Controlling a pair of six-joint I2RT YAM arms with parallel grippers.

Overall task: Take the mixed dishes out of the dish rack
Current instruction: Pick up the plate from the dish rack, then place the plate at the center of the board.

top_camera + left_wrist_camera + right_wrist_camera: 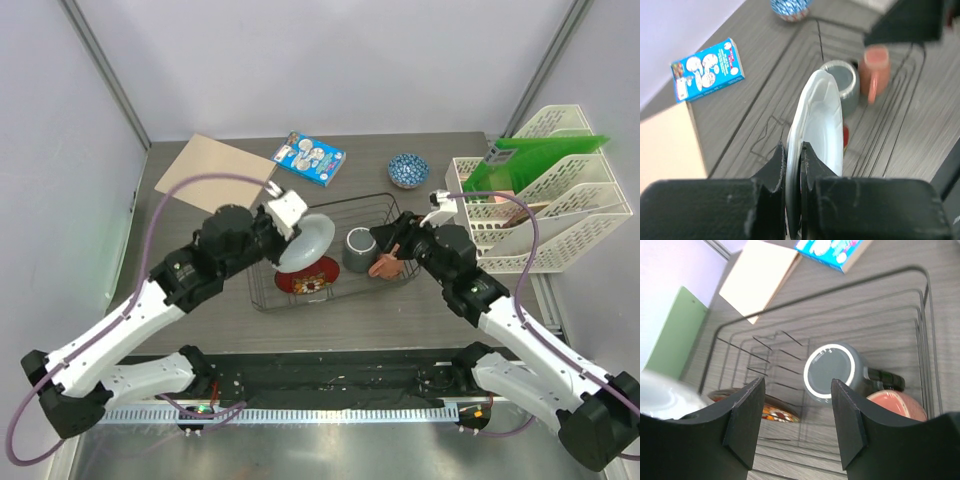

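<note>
My left gripper (295, 232) (793, 150) is shut on the rim of a white dish (310, 240) (822, 117), held on edge above the black wire dish rack (330, 203) (840, 287). Under it a red patterned plate (308, 278) (772, 412) lies in the rack. A dark grey mug (358, 250) (832, 371) stands mouth down in the rack, next to a pinkish-brown mug (385, 266) (895, 402). My right gripper (388, 242) (797, 385) hangs open above the two mugs, holding nothing. A small blue-and-white bowl (408, 170) sits on the table behind the rack.
A blue illustrated packet (310, 158) and a tan board (215, 170) lie at the back left. A white slotted file organiser (560, 215) with a green folder (545, 155) stands at the right. Grey walls close in both sides.
</note>
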